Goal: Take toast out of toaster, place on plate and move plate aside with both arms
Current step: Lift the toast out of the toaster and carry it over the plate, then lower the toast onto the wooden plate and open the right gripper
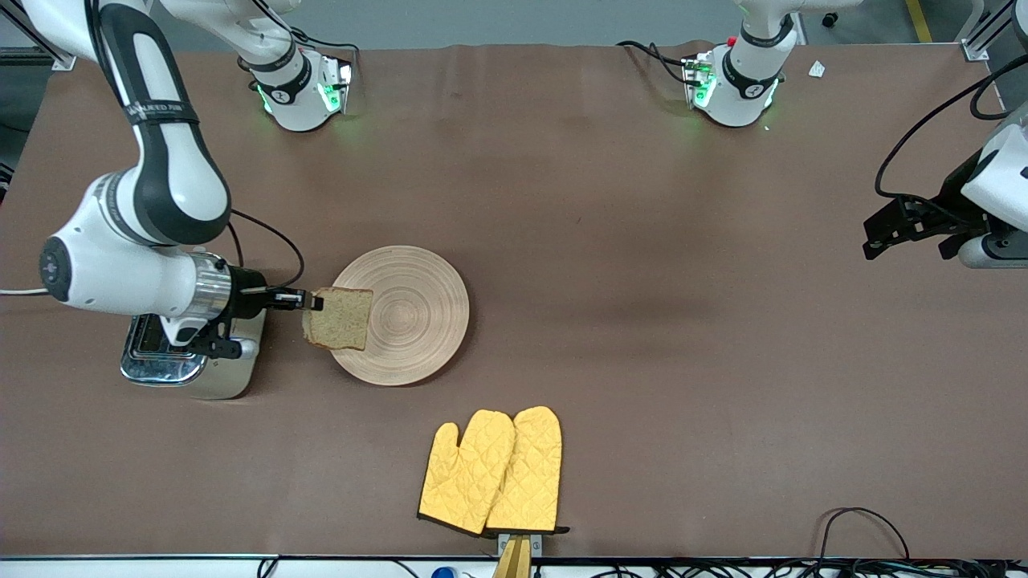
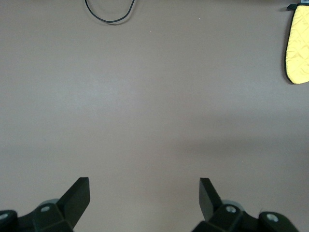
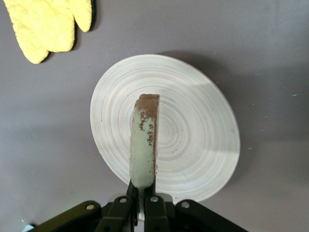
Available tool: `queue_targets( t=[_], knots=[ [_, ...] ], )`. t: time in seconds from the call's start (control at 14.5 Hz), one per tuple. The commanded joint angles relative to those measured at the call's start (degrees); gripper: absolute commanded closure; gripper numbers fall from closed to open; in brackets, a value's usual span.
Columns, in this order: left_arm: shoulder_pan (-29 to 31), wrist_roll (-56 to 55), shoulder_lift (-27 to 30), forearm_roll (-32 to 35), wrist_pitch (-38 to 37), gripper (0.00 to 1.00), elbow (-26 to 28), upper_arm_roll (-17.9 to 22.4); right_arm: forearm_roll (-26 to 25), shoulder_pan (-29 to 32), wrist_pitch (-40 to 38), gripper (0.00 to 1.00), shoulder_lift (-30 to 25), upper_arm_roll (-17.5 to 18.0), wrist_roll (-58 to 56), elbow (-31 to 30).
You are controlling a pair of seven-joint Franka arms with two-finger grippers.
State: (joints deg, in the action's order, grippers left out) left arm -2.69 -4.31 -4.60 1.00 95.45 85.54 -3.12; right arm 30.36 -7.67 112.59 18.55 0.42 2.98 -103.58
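My right gripper [image 1: 315,303] is shut on the toast [image 1: 339,318], a brown slice held by one edge in the air over the rim of the plate [image 1: 418,305] that faces the toaster. In the right wrist view the toast [image 3: 144,145] shows edge-on between the shut fingers of the right gripper [image 3: 142,193], over the round wooden plate [image 3: 193,130]. My left gripper [image 1: 883,233] waits open and empty above the table at the left arm's end; in the left wrist view the left gripper [image 2: 144,193] has only bare table between its fingers.
A silver toaster [image 1: 193,357] stands under the right arm's wrist, beside the plate. Two yellow oven mitts [image 1: 494,474] lie nearer to the front camera than the plate; they also show in the right wrist view [image 3: 46,24] and the left wrist view [image 2: 297,46].
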Motion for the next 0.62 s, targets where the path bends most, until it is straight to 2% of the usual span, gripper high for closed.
queue_targets(
  t=[0.0, 0.21, 0.55],
  knots=[
    [0.23, -1.14, 0.12, 1.11, -0.70, 0.00, -0.28, -0.39, 2.07, -2.26, 3.25, 1.00, -1.32, -0.24, 1.15, -4.78],
    [0.32, -1.14, 0.12, 1.03, -0.70, 0.00, -0.28, -0.39, 4.53, -2.43, 3.68, 1.00, -1.32, -0.16, 0.19, -8.12],
    [0.49, -1.14, 0.12, 1.03, -0.70, 0.00, -0.19, -0.39, 6.37, -3.84, 5.18, 1.00, -1.23, -0.07, -1.04, -9.97]
  ],
)
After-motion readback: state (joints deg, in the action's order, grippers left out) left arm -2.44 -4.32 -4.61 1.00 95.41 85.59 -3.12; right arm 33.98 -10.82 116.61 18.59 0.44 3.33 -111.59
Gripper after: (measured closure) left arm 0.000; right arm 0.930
